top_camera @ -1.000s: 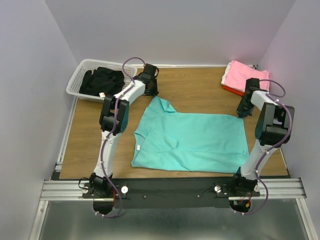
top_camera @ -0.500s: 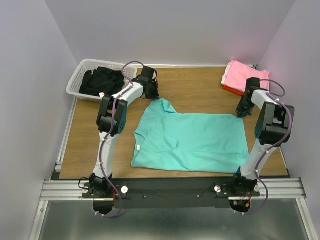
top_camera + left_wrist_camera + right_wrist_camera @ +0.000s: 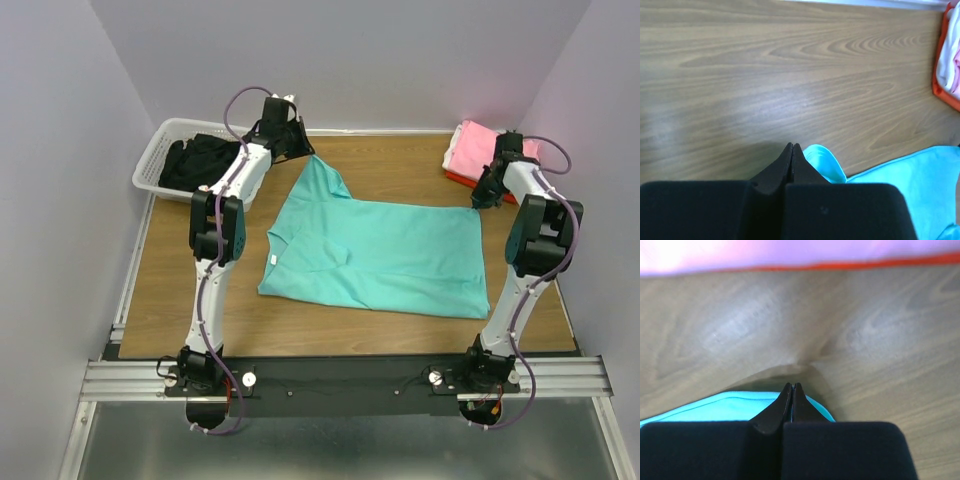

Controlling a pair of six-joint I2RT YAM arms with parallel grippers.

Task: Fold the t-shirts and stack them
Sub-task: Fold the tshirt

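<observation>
Clamped shut on shirt (image 3: 385, 262) far corners: left gripper (image 3: 303, 150) on sleeve, right gripper (image 3: 479, 199) on hem corner. Lies nearward of both, long axis left-right.

Pale lilac walls (image 3: 350, 60) close in a wood-grain table (image 3: 400, 175) on three sides. An aluminium rail (image 3: 130, 378) runs along its near edge; below lies what may be grey floor (image 3: 330, 450).
</observation>
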